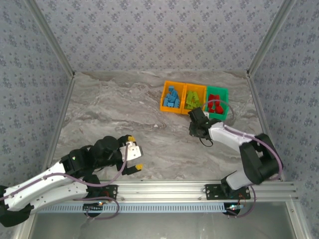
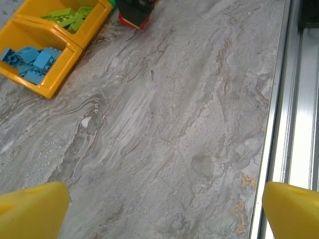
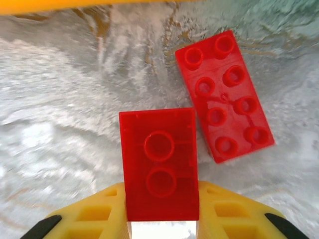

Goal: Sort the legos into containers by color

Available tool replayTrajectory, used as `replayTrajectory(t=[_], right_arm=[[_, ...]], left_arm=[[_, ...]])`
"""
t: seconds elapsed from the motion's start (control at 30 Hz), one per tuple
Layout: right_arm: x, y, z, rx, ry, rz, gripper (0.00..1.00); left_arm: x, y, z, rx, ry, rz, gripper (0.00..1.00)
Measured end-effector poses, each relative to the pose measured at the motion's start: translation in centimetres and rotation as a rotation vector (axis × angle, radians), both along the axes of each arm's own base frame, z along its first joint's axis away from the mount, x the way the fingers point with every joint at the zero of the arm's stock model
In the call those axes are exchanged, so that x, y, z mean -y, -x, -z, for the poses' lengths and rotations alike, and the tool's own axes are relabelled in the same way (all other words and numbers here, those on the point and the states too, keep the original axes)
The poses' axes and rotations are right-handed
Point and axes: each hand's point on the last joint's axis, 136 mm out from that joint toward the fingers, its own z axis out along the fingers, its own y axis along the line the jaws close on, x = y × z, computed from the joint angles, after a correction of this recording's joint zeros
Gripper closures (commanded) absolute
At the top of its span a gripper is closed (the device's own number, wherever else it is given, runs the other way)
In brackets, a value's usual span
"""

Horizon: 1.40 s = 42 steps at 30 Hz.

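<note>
The red lego (image 3: 159,164) I am holding is showing its hollow underside, its long axis running straight away from my wrist toward the bins. My right fingers (image 3: 94,214) are pinching its near end from both sides; I cannot tell whether it is resting on the tabletop (image 3: 60,124). Just to its right, a second red lego (image 3: 224,97) is lying studs up, its far end leaning slightly left. Beyond, the green bin (image 1: 227,99) is holding red legos (image 1: 215,105), with two orange bins (image 1: 164,97) alongside. My left fingers (image 2: 30,209) are spread wide with nothing between them, well apart from the bins.
</note>
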Motion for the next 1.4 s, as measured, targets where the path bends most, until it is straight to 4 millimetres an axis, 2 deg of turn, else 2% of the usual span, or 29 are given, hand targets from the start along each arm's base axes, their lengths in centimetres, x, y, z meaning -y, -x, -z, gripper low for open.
replayTrajectory(t=[0.1, 0.2, 0.3, 0.37, 0.43, 0.53, 0.63, 0.7, 0.73, 0.87, 1.0, 1.1, 1.27, 1.33, 1.4], right_arm=[[-0.2, 0.6, -4.6, 0.126, -0.031, -0.008, 0.74], [1.0, 0.7, -9.4, 0.275, -0.063, 0.028, 0.74], [3.2, 0.1, -11.6, 0.341, -0.044, 0.079, 0.73], [5.1, -1.2, -11.8, 0.333, -0.011, 0.125, 0.73], [6.8, -3.0, -11.1, 0.295, 0.022, 0.163, 0.73], [9.0, -6.1, -9.4, 0.22, 0.064, 0.205, 0.72], [10.2, -9.6, -7.6, 0.16, 0.081, 0.218, 0.69], [10.4, -11.4, -6.8, 0.136, 0.078, 0.218, 0.6], [10.6, -12.4, -6.6, 0.127, 0.077, 0.219, 0.48], [11.0, -14.7, -7.3, 0.131, 0.062, 0.229, 0.37], [11.0, -14.4, -8.5, 0.146, 0.048, 0.227, 0.33], [10.7, -12.7, -10.2, 0.175, 0.021, 0.217, 0.28], [9.1, -6.7, -12.9, 0.261, -0.06, 0.171, 0.2], [7.9, -4.2, -13.1, 0.301, -0.092, 0.14, 0.19], [6.6, -2.1, -12.2, 0.311, -0.111, 0.095, 0.18]], left_arm=[[0.0, -0.2, -0.1, 0.004, 0.006, -0.004, 0.01], [0.0, -0.7, -0.3, 0.009, 0.017, -0.021, 0.01], [-0.1, -0.8, -0.4, 0.007, 0.019, -0.027, 0.01], [-0.1, -0.8, -0.4, 0.005, 0.02, -0.025, 0.01], [0.0, -0.7, -0.4, 0.004, 0.021, -0.022, 0.01], [0.0, -0.8, -0.4, 0.004, 0.021, -0.023, 0.01], [-0.1, -0.8, -0.4, 0.004, 0.021, -0.026, 0.01], [-0.1, -0.8, -0.4, 0.004, 0.021, -0.026, 0.01], [-0.1, -0.8, -0.3, 0.004, 0.021, -0.027, 0.01], [-0.1, -0.8, -0.4, 0.003, 0.023, -0.029, 0.01], [-0.1, -0.8, -0.5, 0.005, 0.028, -0.029, 0.01], [-0.1, -0.8, -0.5, 0.001, 0.032, -0.033, 0.01], [-0.1, -0.8, -0.5, -0.005, 0.036, -0.037, 0.01], [-0.1, -0.8, -0.5, -0.005, 0.036, -0.038, 0.01], [-0.1, -0.8, -0.5, -0.005, 0.036, -0.037, 0.01]])
